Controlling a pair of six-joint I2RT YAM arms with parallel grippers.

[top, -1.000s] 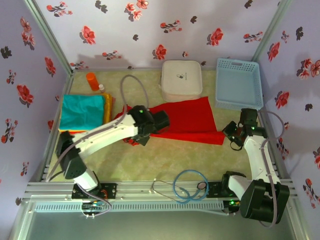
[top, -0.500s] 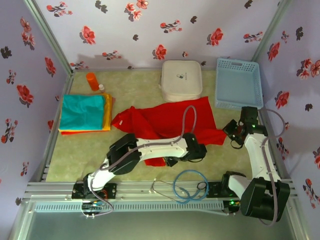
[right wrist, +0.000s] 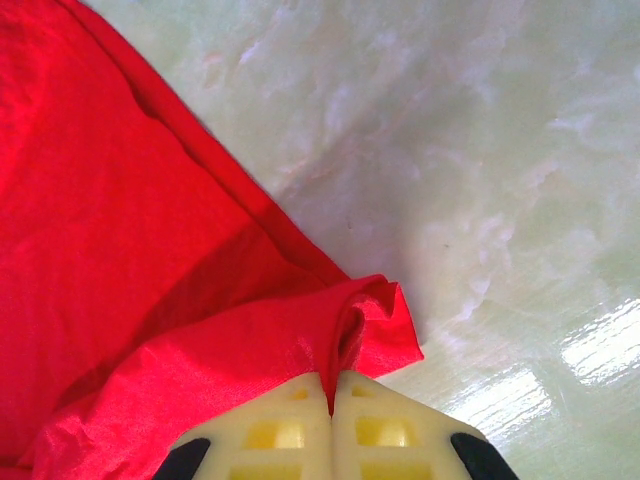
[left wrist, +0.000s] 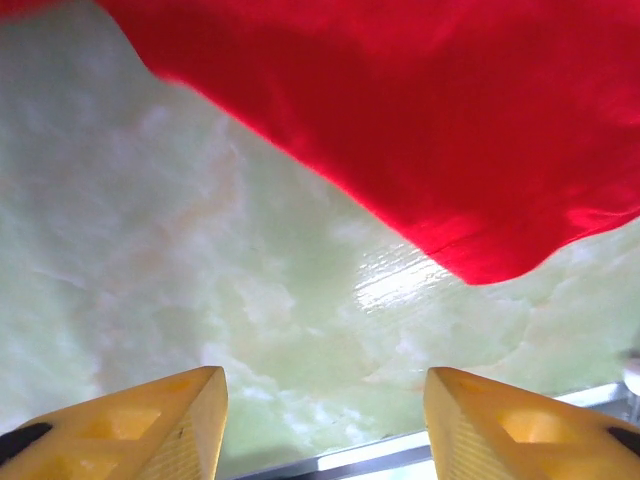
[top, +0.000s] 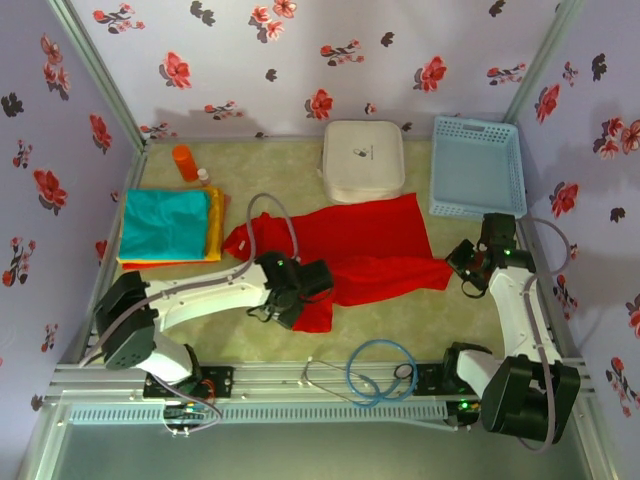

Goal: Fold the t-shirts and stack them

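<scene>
The red t-shirt (top: 375,240) is soft cloth with a faint sheen, rumpled along its hem. At 9 o'clock the folded shirts (top: 165,225), teal over yellow and orange, are matt cloth lying smooth. The table (left wrist: 150,230) has a glossy, pale-green marbled finish that throws back bright glare. The white case (top: 363,160) at 12 o'clock looks like smooth matt plastic. The light blue basket (top: 478,170) at 1 o'clock is plastic lattice. The rail (top: 300,378) at 6 o'clock is ribbed bare metal. The left gripper (left wrist: 322,390) has yellow moulded plastic fingers, the right gripper (right wrist: 331,385) cream ones.
</scene>
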